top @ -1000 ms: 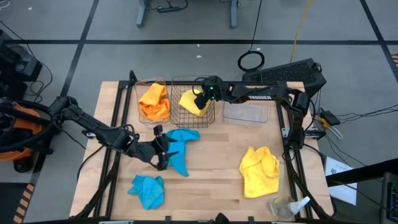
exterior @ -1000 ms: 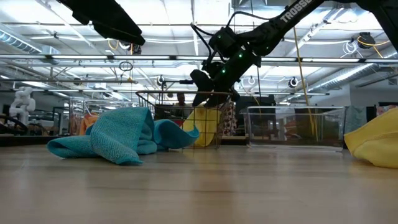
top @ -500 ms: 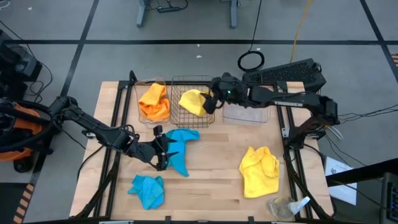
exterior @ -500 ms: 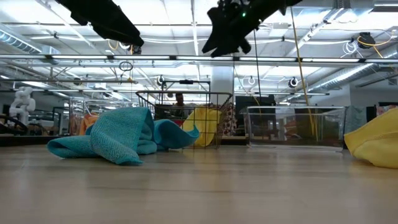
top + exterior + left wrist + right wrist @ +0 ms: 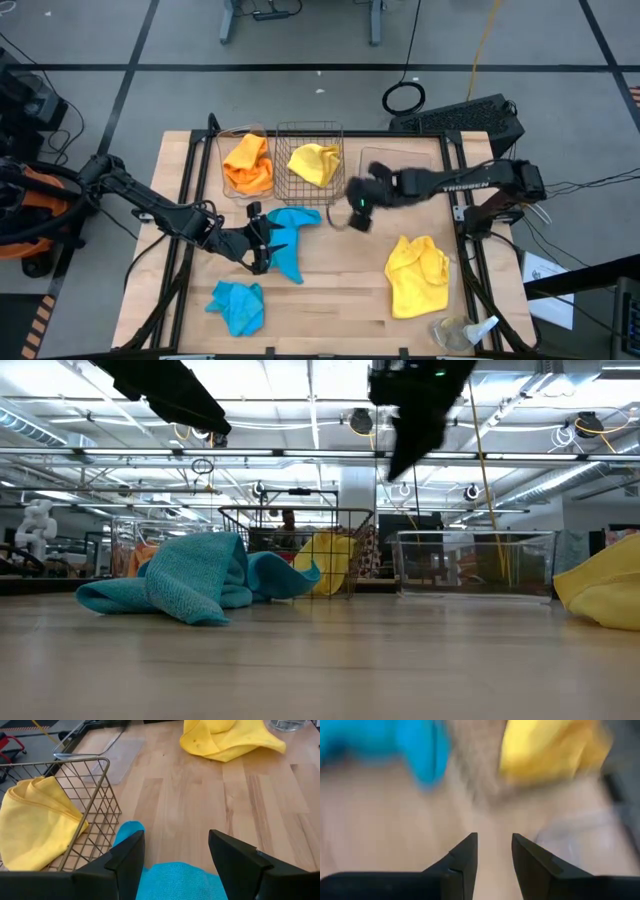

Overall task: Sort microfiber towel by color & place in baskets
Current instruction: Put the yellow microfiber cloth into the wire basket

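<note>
A blue towel (image 5: 292,240) lies crumpled on the table, and also shows in the low view (image 5: 190,582). My left gripper (image 5: 260,246) hovers open over its left part, with the cloth (image 5: 175,877) below and between the fingers. My right gripper (image 5: 355,208) is open and empty, high above the table (image 5: 412,420) between the wire-mesh basket (image 5: 340,190) and a yellow towel (image 5: 418,272). Another yellow towel (image 5: 313,163) lies in the wire basket. An orange towel (image 5: 247,163) fills the left clear tub (image 5: 226,185). The right clear tub (image 5: 405,160) is partly hidden by my right arm. A second blue towel (image 5: 237,305) lies near the front edge.
A small clear plastic object (image 5: 462,332) sits at the table's near right corner. Bare wood (image 5: 340,290) lies between the blue towels and the yellow towel. The three containers stand in a row along the far edge.
My right gripper has risen out of the wire basket and swung toward the table's near edge and a little to the right, now over bare wood. The yellow towel stays in the wire basket.
</note>
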